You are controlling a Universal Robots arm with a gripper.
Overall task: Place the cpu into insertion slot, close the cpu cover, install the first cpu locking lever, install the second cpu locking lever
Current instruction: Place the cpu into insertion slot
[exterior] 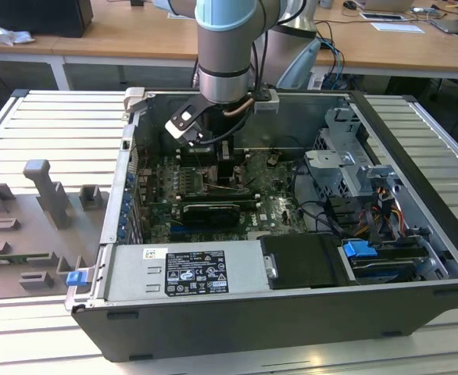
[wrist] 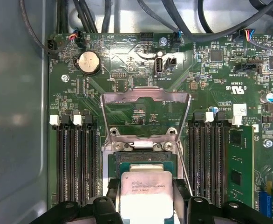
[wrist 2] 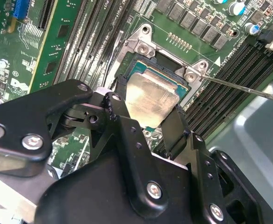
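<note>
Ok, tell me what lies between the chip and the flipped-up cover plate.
In the first wrist view: the far edge of the socket, then the silver hinge bracket with two screws, between the chip and the cover plate.

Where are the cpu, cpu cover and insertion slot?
cpu (wrist 2: pixel 153 99): second wrist view, middle of its silvery face.
cpu cover (wrist: pixel 146 97): first wrist view, cross bar of the open frame.
insertion slot (wrist 2: pixel 145 46): second wrist view, silvery rim with screws.
</note>
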